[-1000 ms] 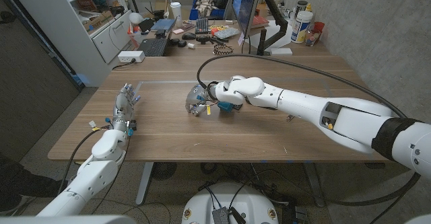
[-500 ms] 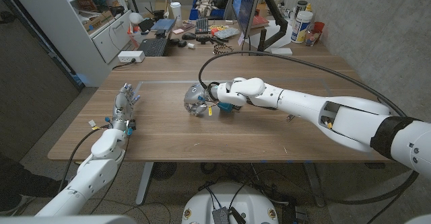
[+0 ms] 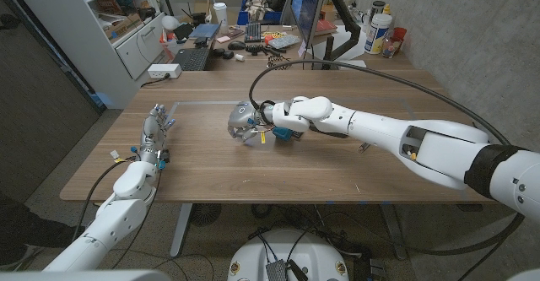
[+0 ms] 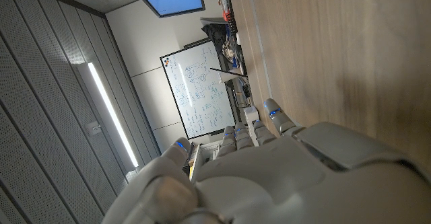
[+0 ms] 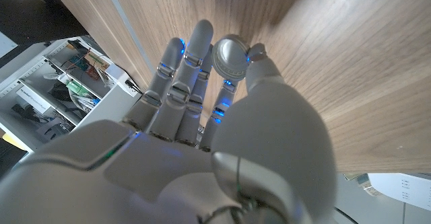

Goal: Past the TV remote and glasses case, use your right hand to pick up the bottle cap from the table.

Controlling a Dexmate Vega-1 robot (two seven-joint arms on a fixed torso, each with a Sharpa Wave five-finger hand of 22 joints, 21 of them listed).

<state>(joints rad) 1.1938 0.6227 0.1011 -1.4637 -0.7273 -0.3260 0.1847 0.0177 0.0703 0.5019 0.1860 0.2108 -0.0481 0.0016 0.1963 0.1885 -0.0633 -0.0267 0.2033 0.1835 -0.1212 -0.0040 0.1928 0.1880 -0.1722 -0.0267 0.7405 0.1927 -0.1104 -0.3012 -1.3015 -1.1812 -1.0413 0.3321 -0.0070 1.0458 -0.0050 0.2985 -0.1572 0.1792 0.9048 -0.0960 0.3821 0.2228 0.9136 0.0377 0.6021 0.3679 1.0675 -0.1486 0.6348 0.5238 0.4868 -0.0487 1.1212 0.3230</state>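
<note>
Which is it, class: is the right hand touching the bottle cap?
Touching. The right wrist view shows the bottle cap pinched between the right hand's thumb and a finger.

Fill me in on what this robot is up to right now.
The robot is picking a bottle cap off the wooden table. Its right hand is reached out over the middle of the table, and the right wrist view shows the small silvery cap pinched between the thumb and a finger, with the wood behind it. The left hand waits near the table's left side, fingers extended, holding nothing. Whether the cap has cleared the surface is hard to tell.
</note>
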